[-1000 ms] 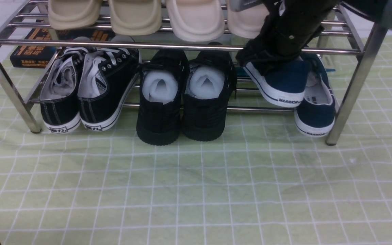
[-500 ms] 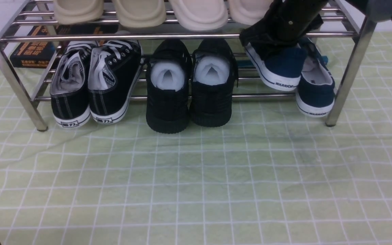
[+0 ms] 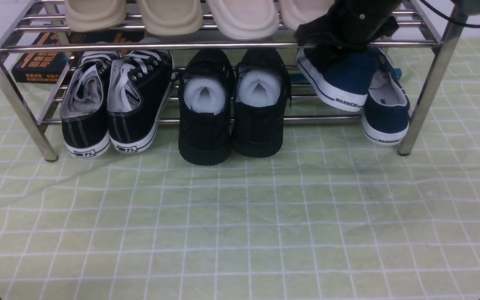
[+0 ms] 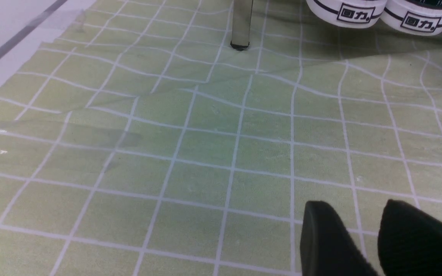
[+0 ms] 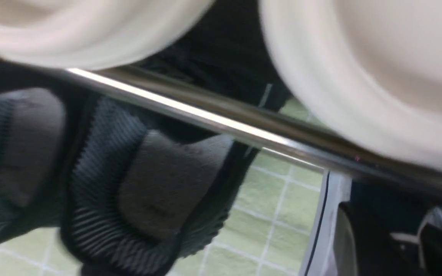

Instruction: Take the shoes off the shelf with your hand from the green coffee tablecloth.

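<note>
Pale green tablecloth [image 3: 240, 216], chrome shelf [image 3: 223, 45] toward its far edge. At the lower tier's right end your right hand [image 3: 340, 35] is clamped on the inner navy shoe [image 3: 344, 79]. The shoe is tilted, heel toward the near edge, just under the front top bar. Its mate [image 3: 386, 116] rests beside the right leg. Left gripper [image 4: 359, 214] is spread, well away. Soles read "WARRIOR"; black lace-ups [image 3: 111, 104] read "回力".

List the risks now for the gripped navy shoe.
1. The black right gripper holds the tilted navy-blue canvas slip-on right at the chrome rack's upper front bar; pulling outward could snag there.
2. The second navy-blue slip-on overhangs the lower bar close beside it and might get knocked off the rack.
</note>
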`<action>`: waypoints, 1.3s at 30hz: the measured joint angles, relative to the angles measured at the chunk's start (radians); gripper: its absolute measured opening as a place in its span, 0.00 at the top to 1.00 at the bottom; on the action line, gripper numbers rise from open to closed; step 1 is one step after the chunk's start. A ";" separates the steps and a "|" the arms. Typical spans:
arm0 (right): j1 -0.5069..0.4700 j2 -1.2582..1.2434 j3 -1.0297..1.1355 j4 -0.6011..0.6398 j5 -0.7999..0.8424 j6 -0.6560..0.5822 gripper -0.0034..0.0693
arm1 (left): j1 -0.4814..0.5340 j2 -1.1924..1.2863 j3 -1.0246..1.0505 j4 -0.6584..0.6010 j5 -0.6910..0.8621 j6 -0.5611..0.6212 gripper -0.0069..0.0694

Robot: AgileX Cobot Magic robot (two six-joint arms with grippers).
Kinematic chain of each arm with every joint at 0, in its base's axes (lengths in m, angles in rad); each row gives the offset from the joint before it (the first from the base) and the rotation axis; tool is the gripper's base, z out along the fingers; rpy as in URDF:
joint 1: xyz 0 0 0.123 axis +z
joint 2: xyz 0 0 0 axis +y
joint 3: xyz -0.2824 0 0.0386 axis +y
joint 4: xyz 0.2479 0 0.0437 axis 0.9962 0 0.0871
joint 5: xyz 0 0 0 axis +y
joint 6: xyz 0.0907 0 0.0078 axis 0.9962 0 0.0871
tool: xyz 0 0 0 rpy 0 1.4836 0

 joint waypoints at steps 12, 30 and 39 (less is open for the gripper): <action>0.137 -0.082 0.046 -0.115 0.000 0.083 0.88 | 0.000 0.000 0.000 0.000 0.000 0.000 0.59; 0.149 -0.301 0.445 -0.124 -0.087 0.077 0.87 | 0.000 0.000 0.000 0.000 0.000 0.000 0.59; 0.149 -0.375 0.581 -0.130 -0.090 0.078 0.87 | 0.000 0.000 0.000 0.000 0.000 0.000 0.59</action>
